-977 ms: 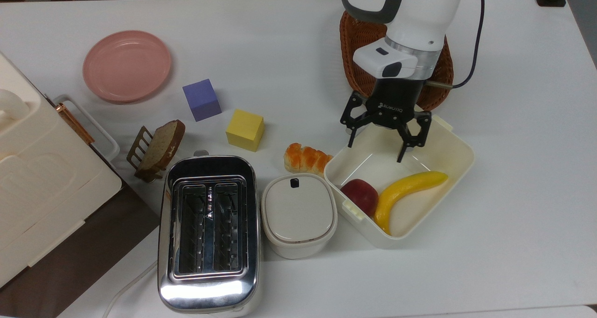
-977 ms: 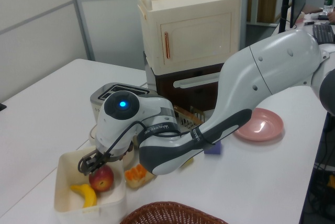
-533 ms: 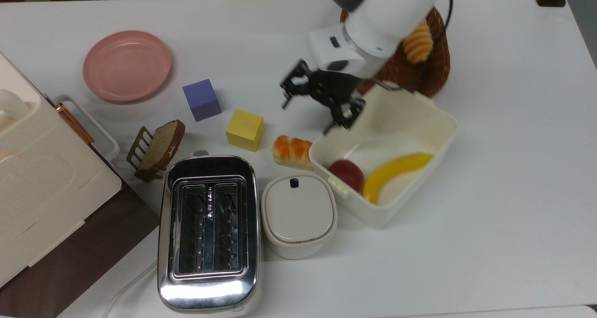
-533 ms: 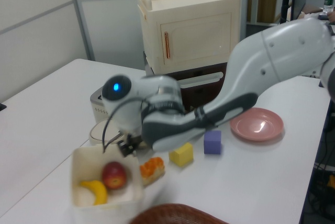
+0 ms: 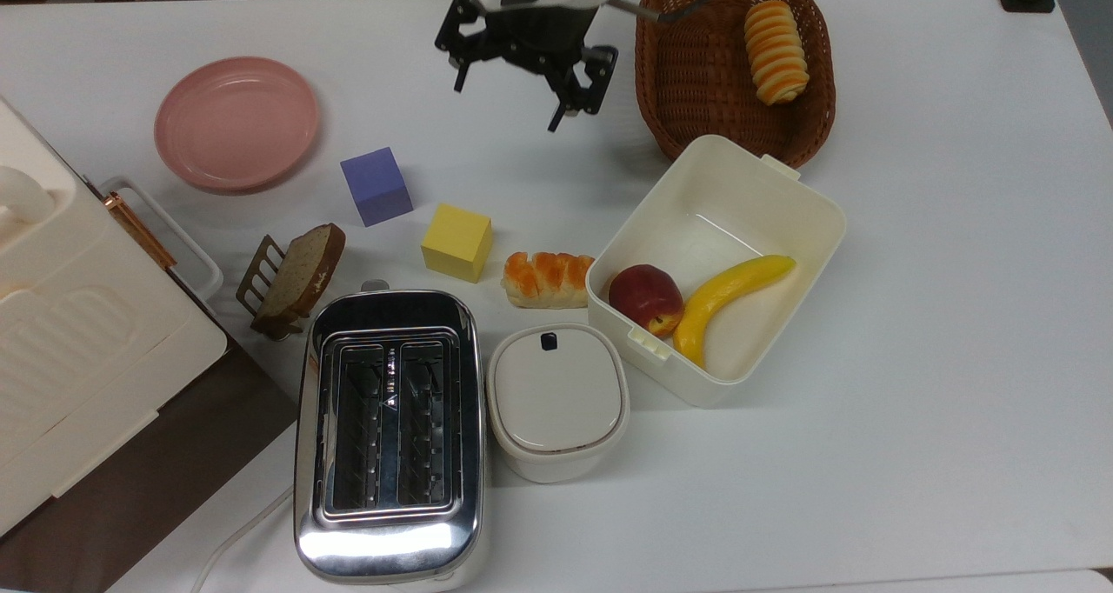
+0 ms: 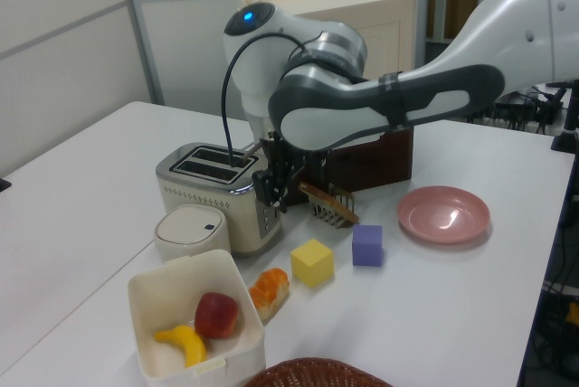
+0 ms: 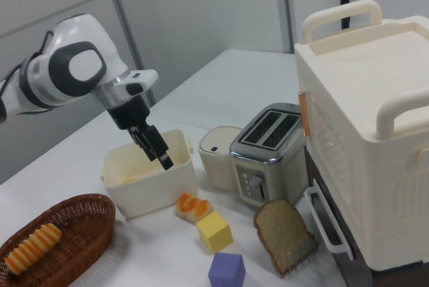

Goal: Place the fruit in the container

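- Now, on the top view's left you have a pink plate (image 5: 236,123), then a purple cube (image 5: 376,186) and a yellow cube (image 5: 457,242) on the bench (image 5: 956,315).
- Your gripper (image 5: 513,97) hangs above the bench with jaws released, holding nothing.
- Further right, the apple (image 5: 645,300) lies inside the container (image 5: 813,206), just beside a banana (image 5: 729,296).

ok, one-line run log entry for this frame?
task: fruit in container | apple: inside container, beside banana | gripper: open, empty, away from container | status: placed
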Available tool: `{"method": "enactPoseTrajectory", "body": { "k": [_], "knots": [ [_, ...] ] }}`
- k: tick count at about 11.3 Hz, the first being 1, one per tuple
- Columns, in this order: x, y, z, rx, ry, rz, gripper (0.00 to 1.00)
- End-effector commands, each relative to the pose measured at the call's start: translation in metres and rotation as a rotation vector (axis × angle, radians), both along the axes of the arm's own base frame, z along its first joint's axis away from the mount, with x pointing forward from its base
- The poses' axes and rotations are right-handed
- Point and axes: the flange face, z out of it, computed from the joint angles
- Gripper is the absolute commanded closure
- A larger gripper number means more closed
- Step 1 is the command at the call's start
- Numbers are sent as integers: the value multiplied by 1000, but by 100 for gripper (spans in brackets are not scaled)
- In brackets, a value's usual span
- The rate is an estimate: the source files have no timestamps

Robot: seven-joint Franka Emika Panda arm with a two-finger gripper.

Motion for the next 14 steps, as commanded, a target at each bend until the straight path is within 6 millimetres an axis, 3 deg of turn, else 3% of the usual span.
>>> {"method": "enactPoseTrajectory", "body": {
  "k": [1,3,7,8,11,14],
  "knots": [
    [-15,-19,15,11,-1,-10,0],
    [-24,-50,35,77,8,-7,0],
    [-41,-105,47,147,94,20,0],
    [-48,-128,56,167,90,-9,0],
    [-52,-150,65,242,72,-29,0],
    [-58,-154,69,247,82,-41,0]
  ]
}}
